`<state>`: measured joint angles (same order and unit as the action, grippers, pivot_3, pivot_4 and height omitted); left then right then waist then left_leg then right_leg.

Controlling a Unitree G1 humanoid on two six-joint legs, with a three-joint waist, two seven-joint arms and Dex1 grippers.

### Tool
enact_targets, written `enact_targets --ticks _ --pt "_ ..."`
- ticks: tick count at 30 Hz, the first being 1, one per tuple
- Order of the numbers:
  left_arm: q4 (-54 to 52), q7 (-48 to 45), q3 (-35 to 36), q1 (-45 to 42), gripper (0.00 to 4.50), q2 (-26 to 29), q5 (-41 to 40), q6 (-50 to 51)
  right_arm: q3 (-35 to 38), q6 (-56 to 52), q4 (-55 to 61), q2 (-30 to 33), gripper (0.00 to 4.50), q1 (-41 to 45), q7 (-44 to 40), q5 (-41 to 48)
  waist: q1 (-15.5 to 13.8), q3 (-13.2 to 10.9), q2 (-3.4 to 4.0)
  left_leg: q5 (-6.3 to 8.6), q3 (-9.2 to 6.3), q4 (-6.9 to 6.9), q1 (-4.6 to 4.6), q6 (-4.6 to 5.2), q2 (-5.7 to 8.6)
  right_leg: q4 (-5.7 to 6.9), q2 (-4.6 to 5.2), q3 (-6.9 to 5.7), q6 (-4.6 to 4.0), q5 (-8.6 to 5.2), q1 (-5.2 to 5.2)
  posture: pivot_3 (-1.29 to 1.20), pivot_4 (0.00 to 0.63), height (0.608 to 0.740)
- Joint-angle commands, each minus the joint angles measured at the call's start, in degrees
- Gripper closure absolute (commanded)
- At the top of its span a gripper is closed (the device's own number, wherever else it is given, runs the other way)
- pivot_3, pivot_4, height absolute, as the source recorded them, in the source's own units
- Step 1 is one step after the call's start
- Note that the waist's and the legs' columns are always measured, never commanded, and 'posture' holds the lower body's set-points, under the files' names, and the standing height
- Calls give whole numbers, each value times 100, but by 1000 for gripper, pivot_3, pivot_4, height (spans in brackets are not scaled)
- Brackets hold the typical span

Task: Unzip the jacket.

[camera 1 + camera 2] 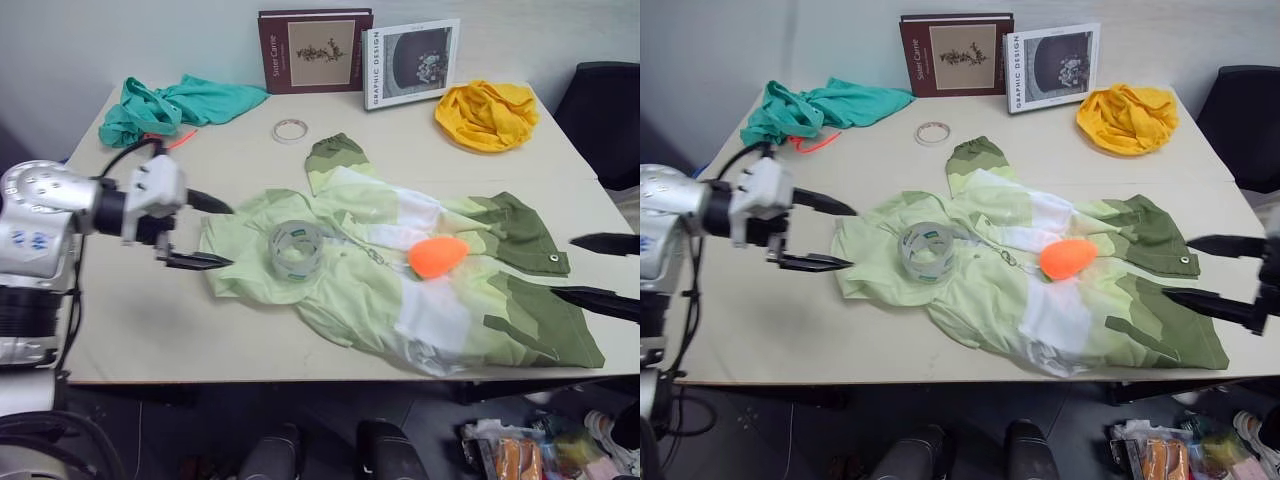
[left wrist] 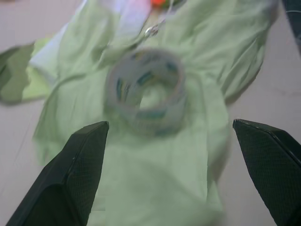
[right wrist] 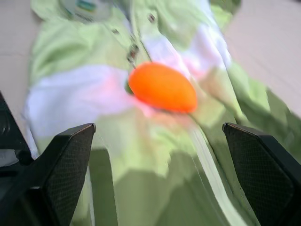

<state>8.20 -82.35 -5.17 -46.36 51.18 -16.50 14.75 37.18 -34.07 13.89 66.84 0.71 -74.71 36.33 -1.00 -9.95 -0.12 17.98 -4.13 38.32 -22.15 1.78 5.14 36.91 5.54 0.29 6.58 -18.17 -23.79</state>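
Jacket lies near table front edge; both hands gaping, empty.

Two books stand against the wall at the table's far edge, with a teal cloth and a yellow cloth near the back corners. A small tape ring lies between them, nearer the front. A clear tape roll and an orange egg-shaped thing sit further forward.

Pale wooden table against plain light wall; black chair at right; dark floor.
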Motion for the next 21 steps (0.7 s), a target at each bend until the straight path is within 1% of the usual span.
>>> enact_targets --ticks 1,3,6,8,10,12,15,19,21 --pt "47 -113 -519 -448 39 -454 301 -246 -361 -236 961 -151 0 121 160 570 -20 0 -1 0 0 0 0 0 -1 -1 -2 -1 0 0 0 0 150 740" --pt "341 -160 -817 -670 39 -739 581 -588 -601 -290 1295 -222 0 203 266 731 -40 -1 -4 0 0 6 -4 0 0 -2 -1 -3 0 0 1 0 150 740" --pt "1001 -152 -1346 -939 39 -1080 1241 -1433 -1015 -336 1632 -320 0 481 495 931 -40 -2 -5 2 0 25 -10 4 7 -6 2 -2 0 0 0 0 150 740" --pt "1598 110 -1659 -1141 39 -1358 1761 -2072 -1239 -429 1708 -379 0 682 661 1054 -48 -3 -7 2 0 35 -10 5 9 -10 2 -2 0 0 1 0 150 740" --pt "2235 425 -1837 -1338 39 -1726 2096 -2453 -1435 -430 1788 -442 0 774 780 1055 -60 -6 -11 2 -1 42 -11 5 8 -10 3 -3 0 0 3 0 150 740" --pt "2668 592 -1871 -1492 39 -2025 2215 -2574 -1556 -438 1886 -493 0 779 901 1048 -79 -8 -15 4 -3 47 -14 8 9 -9 3 -5 0 0 3 0 150 740" --pt "2935 373 -1827 -1572 609 -2183 2178 -2645 -1522 -488 2003 -507 0 661 959 1109 -68 -14 -24 9 -4 58 -29 15 10 3 3 -5 1 1 -9 0 150 740" --pt "2961 103 -1754 -1577 1700 -2190 2091 -2603 -1455 -470 2047 -510 0 532 1021 1118 -60 -14 -25 10 -4 58 -36 16 10 8 4 -8 3 1 -14 0 150 740" --pt "2802 -93 -1647 -1504 2234 -2159 1901 -2582 -1533 -443 2013 -532 0 612 1105 1105 -55 -15 -26 10 -3 62 -36 17 10 7 3 -7 3 1 -14 0 150 740"
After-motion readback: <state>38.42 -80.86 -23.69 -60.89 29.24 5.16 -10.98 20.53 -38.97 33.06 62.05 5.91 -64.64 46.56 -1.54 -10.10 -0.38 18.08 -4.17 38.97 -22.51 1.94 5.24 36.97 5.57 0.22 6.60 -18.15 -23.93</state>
